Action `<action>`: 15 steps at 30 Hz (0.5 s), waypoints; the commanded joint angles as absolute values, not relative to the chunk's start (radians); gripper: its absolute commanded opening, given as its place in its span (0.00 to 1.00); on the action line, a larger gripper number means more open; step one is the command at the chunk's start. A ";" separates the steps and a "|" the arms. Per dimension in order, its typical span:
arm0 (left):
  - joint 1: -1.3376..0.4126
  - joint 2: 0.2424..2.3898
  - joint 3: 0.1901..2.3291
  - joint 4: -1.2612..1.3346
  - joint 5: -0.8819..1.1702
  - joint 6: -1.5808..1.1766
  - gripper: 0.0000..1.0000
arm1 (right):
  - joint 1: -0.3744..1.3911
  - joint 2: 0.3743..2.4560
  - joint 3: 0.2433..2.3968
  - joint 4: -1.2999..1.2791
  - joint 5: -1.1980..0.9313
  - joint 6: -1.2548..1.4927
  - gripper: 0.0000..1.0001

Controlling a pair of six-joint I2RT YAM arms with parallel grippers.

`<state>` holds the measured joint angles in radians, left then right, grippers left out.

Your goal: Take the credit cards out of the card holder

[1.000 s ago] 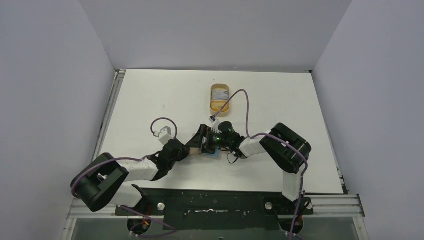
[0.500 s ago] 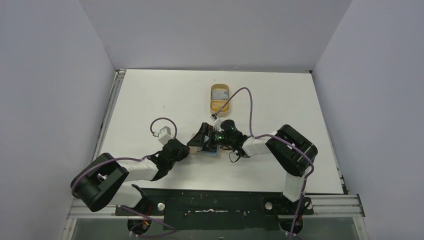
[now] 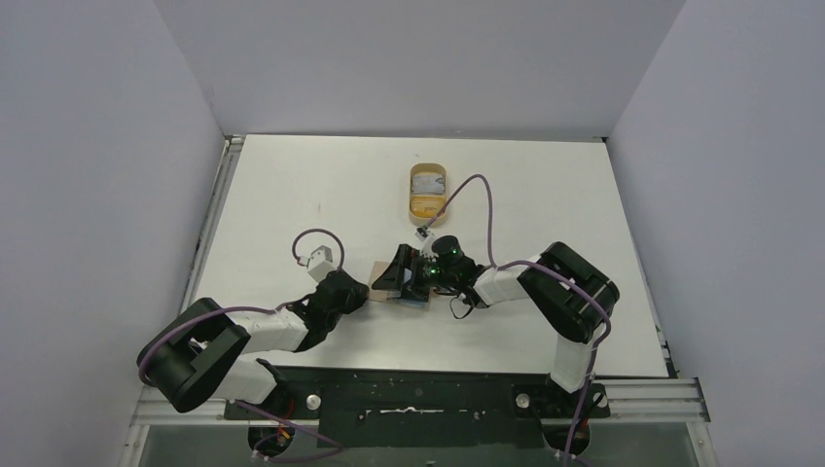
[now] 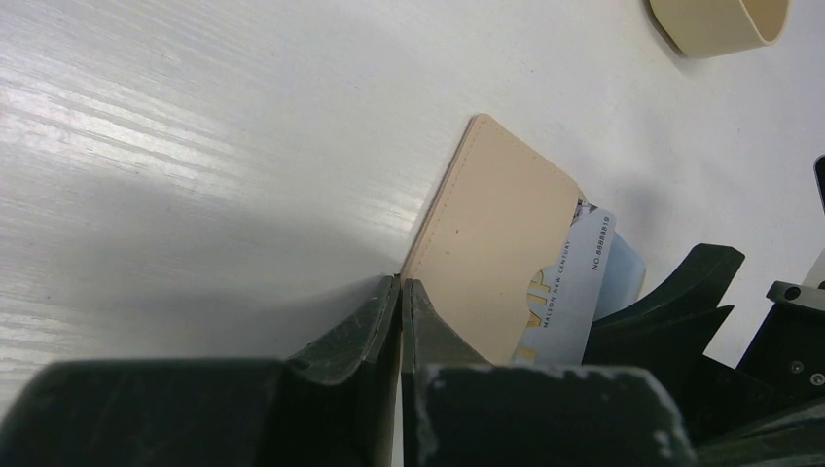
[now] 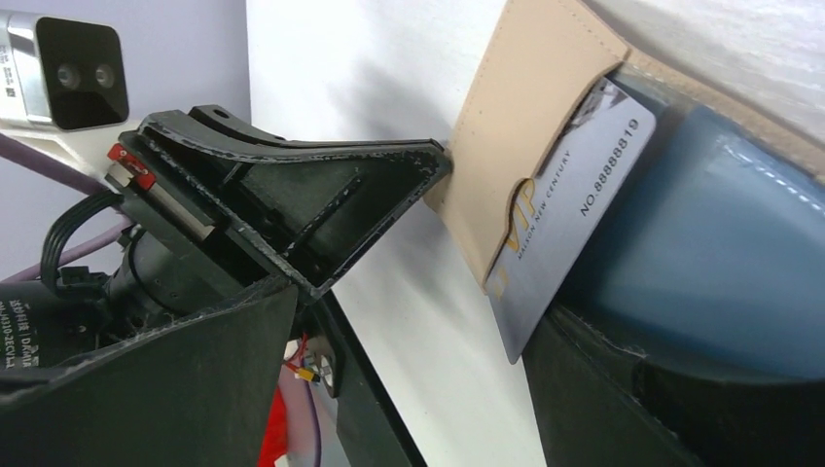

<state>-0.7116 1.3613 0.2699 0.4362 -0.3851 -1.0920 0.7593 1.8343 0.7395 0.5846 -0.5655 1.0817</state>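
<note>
Left gripper [image 4: 401, 288] — fingers pressed together on the near edge of the card holder [image 4: 491, 243], with the tan edge pinched between the two pads. The right wrist view confirms this: the same dark fingertips meet on the holder's left edge, near the centre of that frame.

I note the card holder lying flat on the white table [image 4: 195, 117], just right of centre in the left wrist view. In the top view it sits mid-table, between the two grippers.

One credit card sticks out of the holder's pocket toward the lower right of the left wrist view. The grey card [image 4: 576, 282] carries gold "VIP" lettering and the number "NO.88888819". The holder's light blue plastic pocket lies beneath it, showing past its right edge. The card is only partly out, and its inner end is covered by the tan panel.

Right gripper [image 3: 397, 272] — jaws spread wide. In its own wrist view one finger [image 5: 146, 389] fills the lower left and the other sits at the lower right, at the bottom edge of the light blue plastic pocket. I cannot tell whether that finger touches the card. The card is not clamped between the two fingers.

An oval tan dish [image 3: 428, 192] stands in the upper centre of the top view, well apart from the holder. Its contents are too small to identify.
</note>
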 commanded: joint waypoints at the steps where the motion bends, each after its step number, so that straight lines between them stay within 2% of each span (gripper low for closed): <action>1: -0.707 1.355 0.253 0.359 -0.397 -1.080 0.00 | 0.749 1.825 0.751 0.576 -0.553 1.058 0.80; 2: -0.707 1.356 0.252 0.359 -0.397 -1.080 0.00 | 0.748 1.827 0.748 0.572 -0.551 1.058 0.75; 7: -0.706 1.357 0.253 0.359 -0.397 -1.080 0.00 | 0.733 1.835 0.728 0.562 -0.548 1.057 0.39; 8: -0.707 1.358 0.253 0.359 -0.397 -1.080 0.00 | 0.730 1.836 0.725 0.560 -0.548 1.056 0.35; 15: -0.707 1.358 0.253 0.359 -0.396 -1.080 0.00 | 0.719 1.841 0.710 0.554 -0.553 1.054 0.28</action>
<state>-0.7116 1.3586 0.2699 0.4320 -0.3851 -1.0920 0.7265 1.8458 0.7185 0.5167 -0.5518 1.0645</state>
